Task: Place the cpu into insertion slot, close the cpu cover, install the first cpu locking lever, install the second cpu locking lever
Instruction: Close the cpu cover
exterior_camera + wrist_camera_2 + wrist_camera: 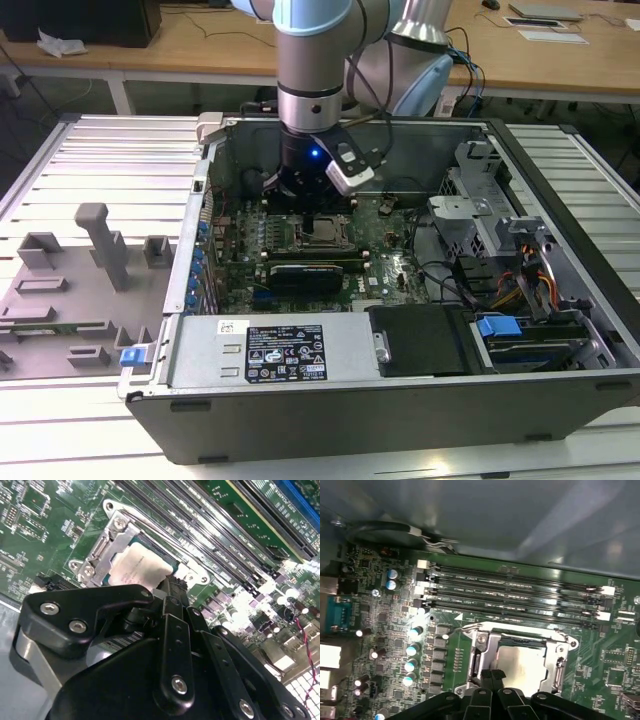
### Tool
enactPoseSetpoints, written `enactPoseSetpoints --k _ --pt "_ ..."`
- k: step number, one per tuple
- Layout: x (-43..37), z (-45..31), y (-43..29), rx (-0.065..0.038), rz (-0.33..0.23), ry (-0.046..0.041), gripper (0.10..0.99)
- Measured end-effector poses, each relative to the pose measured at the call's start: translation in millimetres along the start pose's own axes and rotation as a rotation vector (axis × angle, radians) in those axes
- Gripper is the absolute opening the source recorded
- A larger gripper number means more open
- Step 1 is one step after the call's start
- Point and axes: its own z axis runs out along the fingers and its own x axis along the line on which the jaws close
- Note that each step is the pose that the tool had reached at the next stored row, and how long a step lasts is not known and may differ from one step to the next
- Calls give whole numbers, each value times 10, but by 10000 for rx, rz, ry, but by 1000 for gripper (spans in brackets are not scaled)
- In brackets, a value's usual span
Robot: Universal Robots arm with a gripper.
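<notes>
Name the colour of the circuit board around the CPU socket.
Green. The circuit board shows best in the first wrist view.

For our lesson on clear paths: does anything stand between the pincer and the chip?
Nothing visible does. The pincer hangs right at the edge of the chip, which lies bare inside the window of the flat metal cover.
</notes>
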Motion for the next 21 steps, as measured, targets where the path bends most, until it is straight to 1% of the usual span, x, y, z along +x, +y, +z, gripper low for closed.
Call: enactPoseSetpoints --k 3,6,8,9,10,12,13,15,16,19,21 --pt "-66 2 -9 -1 3 4 106" --pt "-151 3 -21 0 1 12 106" --pt "-155 -4 -21 -1 2 12 106" --pt "-156 -21 -22 -1 2 12 106" --pt "-157 -65 -25 -1 2 12 106" --pt "-158 -121 -27 -2 1 12 106" --pt "-159 -161 -28 -1 0 12 106" --pt "-161 -220 -25 9 0 13 106" --pt "-162 -277 -25 22 -1 15 106" --pt "-164 -370 -28 41 -1 18 106" --pt "-165 -388 -28 45 0 17 106"
